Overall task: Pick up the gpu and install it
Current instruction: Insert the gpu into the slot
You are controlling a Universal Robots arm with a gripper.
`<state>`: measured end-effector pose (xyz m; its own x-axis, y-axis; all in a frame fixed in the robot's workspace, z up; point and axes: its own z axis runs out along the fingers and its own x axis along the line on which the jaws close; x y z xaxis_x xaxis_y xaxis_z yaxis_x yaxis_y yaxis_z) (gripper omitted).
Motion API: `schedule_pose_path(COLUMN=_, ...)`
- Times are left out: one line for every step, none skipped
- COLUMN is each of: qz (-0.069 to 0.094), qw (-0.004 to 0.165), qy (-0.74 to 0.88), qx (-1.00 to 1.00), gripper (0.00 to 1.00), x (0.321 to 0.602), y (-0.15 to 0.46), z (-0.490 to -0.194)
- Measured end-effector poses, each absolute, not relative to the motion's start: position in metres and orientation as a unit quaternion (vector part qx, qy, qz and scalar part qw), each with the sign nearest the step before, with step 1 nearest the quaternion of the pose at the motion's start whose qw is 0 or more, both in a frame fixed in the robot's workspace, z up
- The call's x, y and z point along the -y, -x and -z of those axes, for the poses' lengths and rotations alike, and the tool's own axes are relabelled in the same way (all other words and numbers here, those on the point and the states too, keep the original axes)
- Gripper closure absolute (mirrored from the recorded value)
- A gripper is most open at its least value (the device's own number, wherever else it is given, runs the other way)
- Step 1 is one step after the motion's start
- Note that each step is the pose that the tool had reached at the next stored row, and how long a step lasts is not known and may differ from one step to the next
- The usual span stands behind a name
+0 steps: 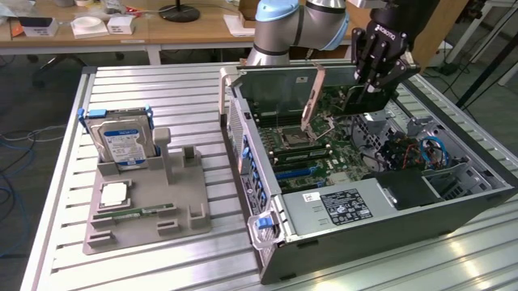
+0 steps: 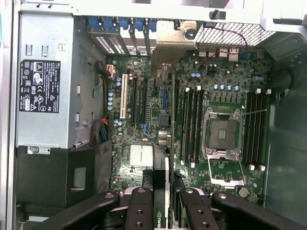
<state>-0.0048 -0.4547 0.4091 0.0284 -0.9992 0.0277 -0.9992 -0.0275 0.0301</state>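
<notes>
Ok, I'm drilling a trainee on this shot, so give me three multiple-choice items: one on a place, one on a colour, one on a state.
1. Where is the gpu? A in the grey holder; B on the table slats; C over the open case.
2. The hard drive's side rails are: A red; B blue; C yellow.
3. The tool is: A shut on the gpu; B open, empty; C shut on the hard drive.
Answers: C, the gpu hangs above the motherboard; B, blue rails flank the hard drive; A, its fingers clamp the gpu's edge.
</notes>
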Motion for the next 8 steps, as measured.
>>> schedule_pose_path(qz=0.001, qw=0.02, qy=-0.717, qx=0.697, gripper=0.74, x=0.4547, y=0.0047, z=-0.4088)
schedule_pose_path(qz=0.001, qw=0.02, qy=-0.717, qx=0.697, gripper=0.74, x=0.4547, y=0.0048, z=-0.4086)
schedule_pose_path(qz=0.001, qw=0.02, qy=-0.717, qx=0.697, gripper=0.74, x=0.4547, y=0.0048, z=-0.4083)
schedule_pose_path(qz=0.001, qw=0.02, qy=-0.717, qx=0.697, gripper=0.74, x=0.4547, y=0.0048, z=-0.4081)
schedule_pose_path(qz=0.001, qw=0.02, qy=-0.717, qx=0.697, gripper=0.74, x=0.4547, y=0.0048, z=-0.4079)
schedule_pose_path(qz=0.001, qw=0.02, qy=-0.717, qx=0.697, gripper=0.74, x=0.4547, y=0.0048, z=-0.4076)
schedule_pose_path(qz=0.001, qw=0.02, qy=-0.717, qx=0.697, gripper=0.74, x=0.4547, y=0.0047, z=-0.4074)
schedule_pose_path(qz=0.001, qw=0.02, qy=-0.717, qx=0.697, gripper=0.74, x=0.4547, y=0.0048, z=-0.4072)
